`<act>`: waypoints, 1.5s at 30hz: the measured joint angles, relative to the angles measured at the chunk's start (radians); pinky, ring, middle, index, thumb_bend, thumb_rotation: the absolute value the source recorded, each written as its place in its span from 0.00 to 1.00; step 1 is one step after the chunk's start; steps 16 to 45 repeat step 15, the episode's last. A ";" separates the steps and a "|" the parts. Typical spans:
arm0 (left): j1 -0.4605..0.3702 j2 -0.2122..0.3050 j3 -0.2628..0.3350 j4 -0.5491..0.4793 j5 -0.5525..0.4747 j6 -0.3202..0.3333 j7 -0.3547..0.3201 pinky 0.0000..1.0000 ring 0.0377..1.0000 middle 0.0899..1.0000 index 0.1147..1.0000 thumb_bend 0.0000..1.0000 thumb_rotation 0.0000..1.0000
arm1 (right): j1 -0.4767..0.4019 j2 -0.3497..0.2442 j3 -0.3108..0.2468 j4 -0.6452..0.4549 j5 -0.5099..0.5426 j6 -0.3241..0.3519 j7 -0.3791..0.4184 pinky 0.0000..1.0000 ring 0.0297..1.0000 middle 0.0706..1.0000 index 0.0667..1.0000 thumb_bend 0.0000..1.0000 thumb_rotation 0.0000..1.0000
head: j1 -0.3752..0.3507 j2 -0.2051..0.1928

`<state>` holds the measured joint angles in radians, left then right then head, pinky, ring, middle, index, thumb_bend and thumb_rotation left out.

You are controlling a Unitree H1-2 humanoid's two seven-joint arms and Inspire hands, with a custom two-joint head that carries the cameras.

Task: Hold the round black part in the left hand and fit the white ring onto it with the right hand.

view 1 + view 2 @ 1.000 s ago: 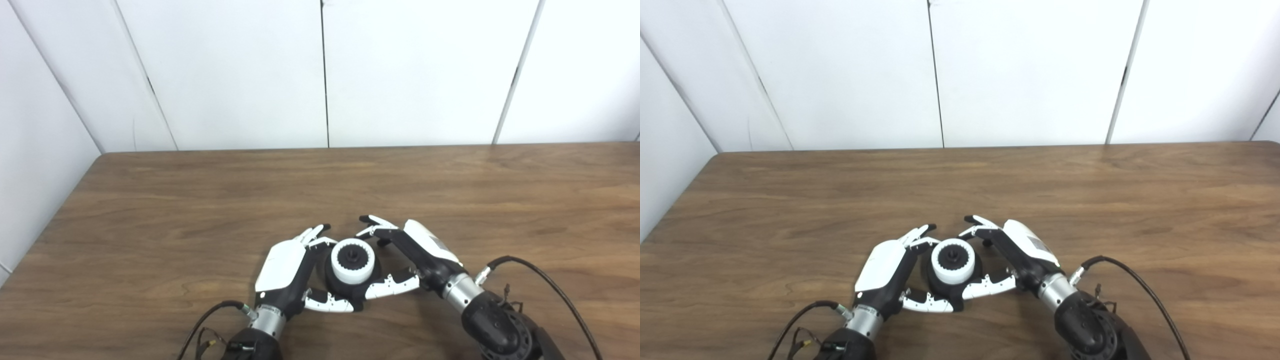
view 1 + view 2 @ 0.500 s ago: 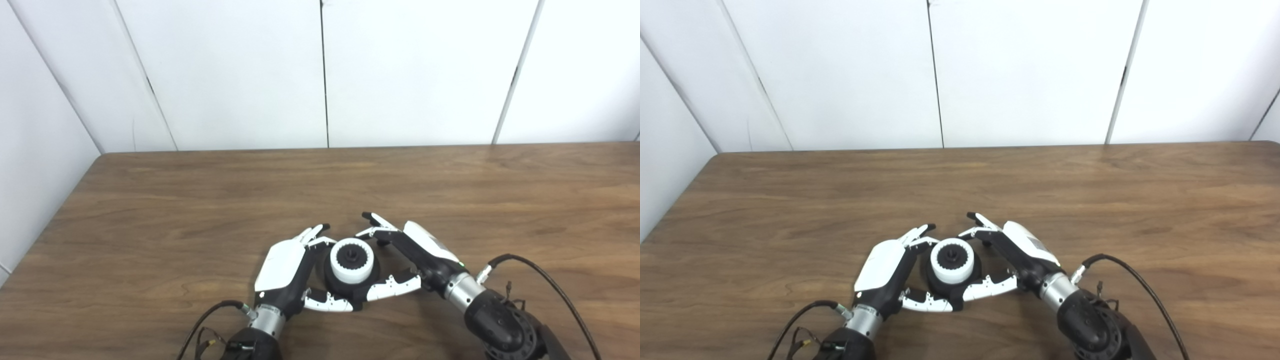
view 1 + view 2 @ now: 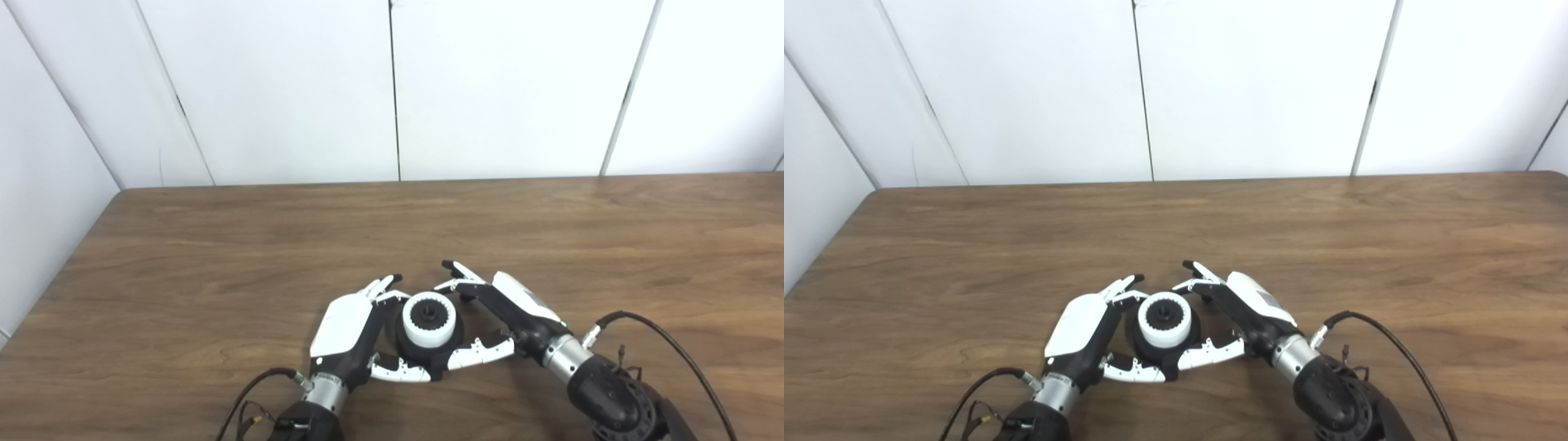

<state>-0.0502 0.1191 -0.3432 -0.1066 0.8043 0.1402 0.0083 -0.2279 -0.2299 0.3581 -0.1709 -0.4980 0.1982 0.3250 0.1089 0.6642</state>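
Two hands flanking an assembled part on a wooden table (image 3: 184, 245).
From the left: the left hand (image 3: 349, 331) cups the round black part (image 3: 411, 349) with loosely curled fingers (firm contact cannot be confirmed); the white ring (image 3: 429, 320) sits on top of that part, near the table's front edge; the right hand (image 3: 499, 312) is spread open, thumb just beside the base.

Left robot hand (image 3: 350, 331) low, fingers curled inward; right robot hand (image 3: 499, 315) facing it, fingers spread, thumb extended.
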 measured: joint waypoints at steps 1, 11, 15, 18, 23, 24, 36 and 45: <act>0.000 0.000 0.000 0.000 0.000 0.000 0.000 0.87 0.93 0.93 0.60 0.91 0.35 | 0.000 0.000 -0.001 0.000 0.000 0.000 0.000 0.84 0.95 0.98 0.99 1.00 0.49 | 0.000 0.000; -0.001 0.000 0.000 0.001 0.000 -0.003 -0.002 0.89 0.94 0.93 0.61 0.91 0.36 | 0.014 0.001 -0.016 0.001 0.005 -0.018 -0.020 0.83 0.94 0.98 0.98 1.00 0.50 | -0.011 0.005; -0.001 0.000 0.001 0.001 -0.001 -0.003 -0.003 0.89 0.94 0.93 0.61 0.91 0.37 | 0.019 0.001 -0.037 0.000 0.009 -0.017 -0.021 0.82 0.94 0.98 0.98 1.00 0.50 | -0.014 0.011; -0.001 0.000 0.001 0.001 -0.001 -0.003 -0.003 0.89 0.94 0.93 0.61 0.91 0.37 | 0.019 0.001 -0.037 0.000 0.009 -0.017 -0.021 0.82 0.94 0.98 0.98 1.00 0.50 | -0.014 0.011; -0.001 0.000 0.001 0.001 -0.001 -0.003 -0.003 0.89 0.94 0.93 0.61 0.91 0.37 | 0.019 0.001 -0.037 0.000 0.009 -0.017 -0.021 0.82 0.94 0.98 0.98 1.00 0.50 | -0.014 0.011; -0.001 0.000 0.001 0.001 -0.001 -0.003 -0.003 0.89 0.94 0.93 0.61 0.91 0.37 | 0.019 0.001 -0.037 0.000 0.009 -0.017 -0.021 0.82 0.94 0.98 0.98 1.00 0.50 | -0.014 0.011; -0.001 0.000 0.001 0.001 -0.001 -0.003 -0.003 0.89 0.94 0.93 0.61 0.91 0.37 | 0.019 0.001 -0.037 0.000 0.009 -0.017 -0.021 0.82 0.94 0.98 0.98 1.00 0.50 | -0.014 0.011; -0.001 0.000 0.001 0.001 -0.001 -0.003 -0.003 0.89 0.94 0.93 0.61 0.91 0.37 | 0.019 0.001 -0.037 0.000 0.009 -0.017 -0.021 0.82 0.94 0.98 0.98 1.00 0.50 | -0.014 0.011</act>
